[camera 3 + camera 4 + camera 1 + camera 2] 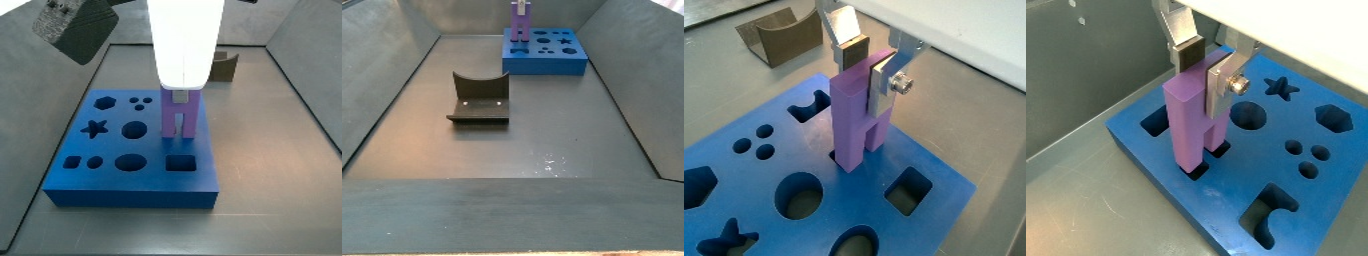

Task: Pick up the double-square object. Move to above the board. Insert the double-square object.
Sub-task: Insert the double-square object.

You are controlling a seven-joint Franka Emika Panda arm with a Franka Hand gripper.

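The double-square object is a tall light-purple block standing upright on the board, a thick blue slab with many shaped holes. Its two legs are just over two square holes near the board's edge, not yet in them, in both wrist views. My gripper is at the block's top end, with one padded finger behind it and the other silver plate against its near face, shut on it. In a side view the block stands under the arm's bright body, between the board's holes. Far off in a side view the block rises from the board.
A dark olive-brown notched block lies on the grey floor away from the board, also visible in a wrist view and a side view. Sloping grey walls enclose the floor on all sides.
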